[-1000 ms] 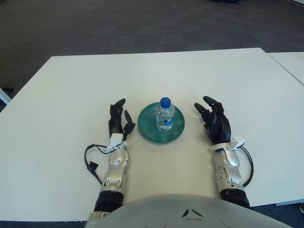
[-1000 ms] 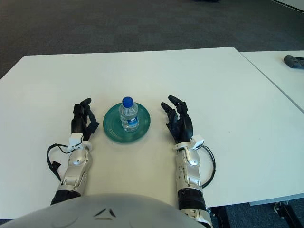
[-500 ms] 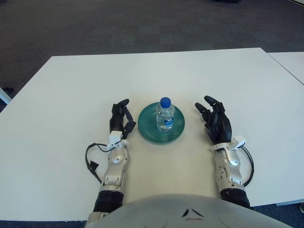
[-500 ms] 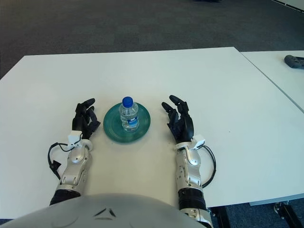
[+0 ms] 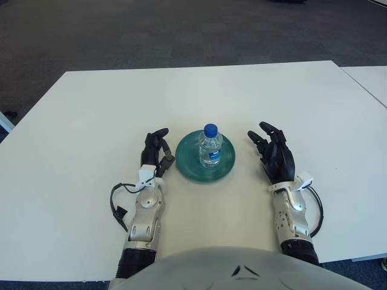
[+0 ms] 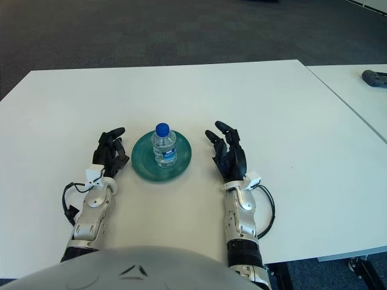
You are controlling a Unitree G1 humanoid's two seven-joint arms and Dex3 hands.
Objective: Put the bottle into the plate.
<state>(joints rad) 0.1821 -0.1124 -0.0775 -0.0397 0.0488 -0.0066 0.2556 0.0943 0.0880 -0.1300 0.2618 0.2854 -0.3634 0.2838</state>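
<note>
1. Nearest the camera, the robot's grey torso (image 5: 242, 269) fills the bottom edge, with both silver forearms reaching out over the white table (image 5: 91, 109).
2. A black cable (image 5: 119, 202) loops beside the left forearm at about 9 o'clock of the wrist.
3. The left hand (image 5: 155, 154) sits at 9 o'clock of the plate (image 5: 187, 158), its dark fingers loosely curled toward the rim and holding nothing; whether a fingertip touches the rim is hard to tell.
4. The right hand (image 5: 274, 156) shows at 3 o'clock of the plate, well clear of it, fingers spread and pointing away from the body, holding nothing.
5. The plate is a round, dark green dish lying flat on the table between the two hands.
6. The bottle (image 5: 210, 147) stands upright in the middle of the plate: a small clear plastic bottle with a blue cap, a blue label around its lower body, and what looks like water inside.
7. At 2 o'clock, a second white table (image 6: 357, 90) adjoins the first, with a dark object (image 6: 374, 77) on its far edge.
8. Beyond the tables lies dark carpet (image 5: 181, 30).
</note>
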